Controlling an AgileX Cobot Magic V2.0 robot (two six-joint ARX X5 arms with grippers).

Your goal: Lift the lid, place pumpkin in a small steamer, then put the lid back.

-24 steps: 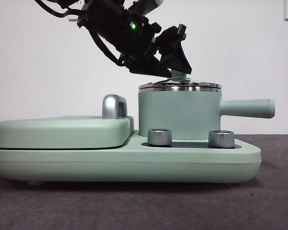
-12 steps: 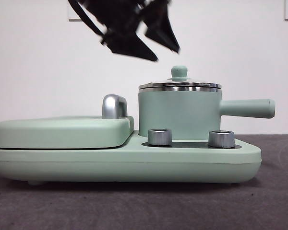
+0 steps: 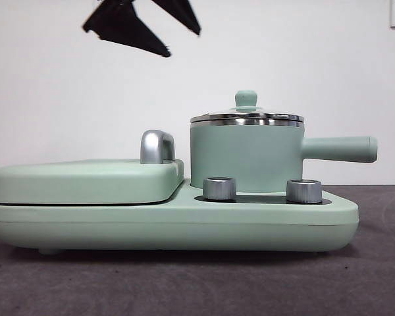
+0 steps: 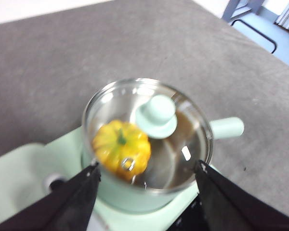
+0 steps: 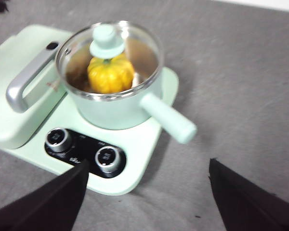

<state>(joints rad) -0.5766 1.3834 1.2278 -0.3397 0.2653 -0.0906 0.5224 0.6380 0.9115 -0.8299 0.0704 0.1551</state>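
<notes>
On the left I see the griddle cover (image 3: pixel 85 181) lying flat on the base unit (image 3: pixel 184 227), with its steel handle (image 3: pixel 156 146) standing at its right end. Above it, at about 11 o'clock from the pot, the left gripper (image 3: pixel 159 26) hangs in the air near the top edge of the front view. Its two black jaws are spread wide and hold nothing; in the left wrist view the left gripper (image 4: pixel 147 171) frames the pot from above with both jaws apart from it.

In the middle the small steamer (image 3: pixel 245 158) stands on the base unit, behind two steel dials (image 3: pixel 219 188). The lid (image 3: pixel 246 117) sits closed on its rim, the mint knob pointing up. Through the glass I see the pumpkin (image 4: pixel 121 148) inside the pot, under the lid.

At 3 o'clock the long side handle (image 3: pixel 339 149) points away from the pot.

The right gripper (image 5: pixel 147 175) waits above the table (image 5: pixel 241 86), also wide open and empty.
</notes>
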